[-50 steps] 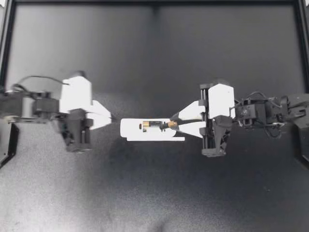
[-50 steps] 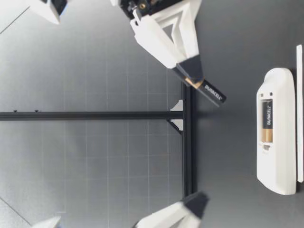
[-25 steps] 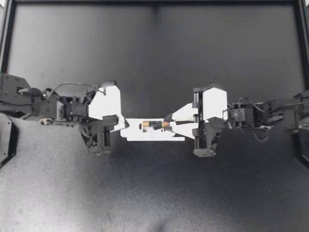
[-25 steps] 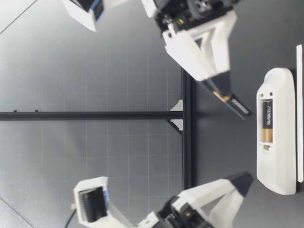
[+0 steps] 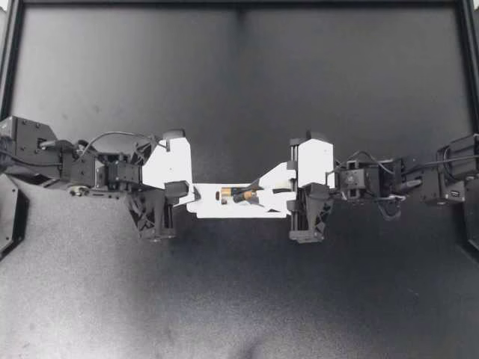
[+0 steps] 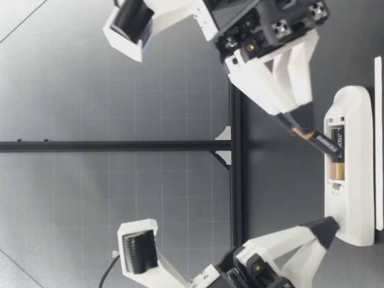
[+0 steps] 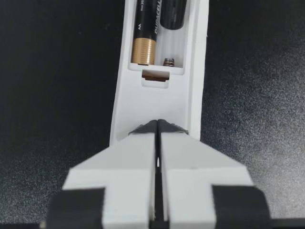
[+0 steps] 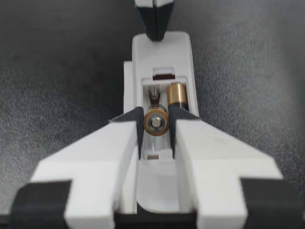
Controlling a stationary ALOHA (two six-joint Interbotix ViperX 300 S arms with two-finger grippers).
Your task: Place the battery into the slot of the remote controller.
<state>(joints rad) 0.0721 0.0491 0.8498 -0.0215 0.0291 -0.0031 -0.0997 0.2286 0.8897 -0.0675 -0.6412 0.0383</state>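
Top view: the remote (image 5: 239,211) lies mid-table, its length running from 9 to 3 o'clock. Your left gripper (image 5: 191,196) sits on its 9 o'clock end. Your right gripper (image 5: 253,191) reaches in from 3 o'clock, clenched on the battery (image 5: 245,195) over the open compartment.

Low view: the battery slopes, with its lower end dipping into the compartment beside the seated cell (image 6: 338,171) and its gripped end raised. Don't flatten it yet.

Left wrist view: your fingers are pressed together with nothing between them, tips bearing on the remote's end. The spring (image 7: 167,61) in the empty bay shows bare, apart from the battery's nose. Press down firmly here so the remote cannot slide toward 9 o'clock.

Right wrist view: both fingers pinch the battery's rear end, lined up with the empty bay and the spring straight ahead. Push along the bay to load the spring, then tip the rear down. Release only once it lies level with its neighbour.
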